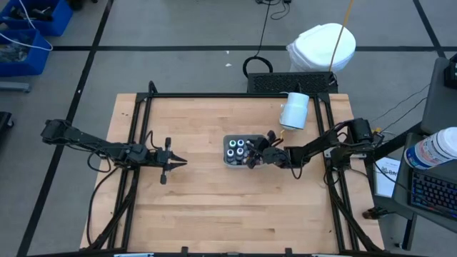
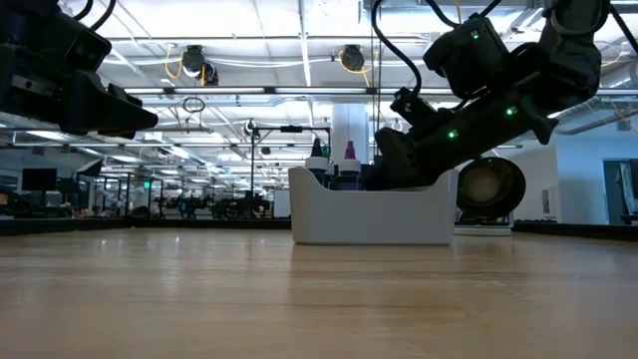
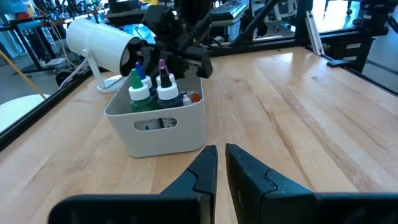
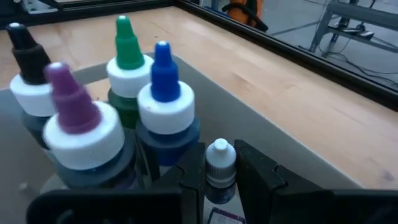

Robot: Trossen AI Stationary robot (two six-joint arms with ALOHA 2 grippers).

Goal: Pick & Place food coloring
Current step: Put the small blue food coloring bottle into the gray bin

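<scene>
The right gripper (image 4: 219, 168) is reaching into the grey tray (image 3: 155, 134), clenching a small white-capped bottle (image 4: 219, 163) beside four food coloring bottles (image 4: 163, 102) standing inside. The left gripper (image 3: 219, 163) is hovering well apart, fingers nearly together, grasping nothing.

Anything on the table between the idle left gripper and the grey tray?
No. In the high view only bare wood separates the left gripper from the tray; the left wrist view shows the same bare stretch before the tray.
</scene>
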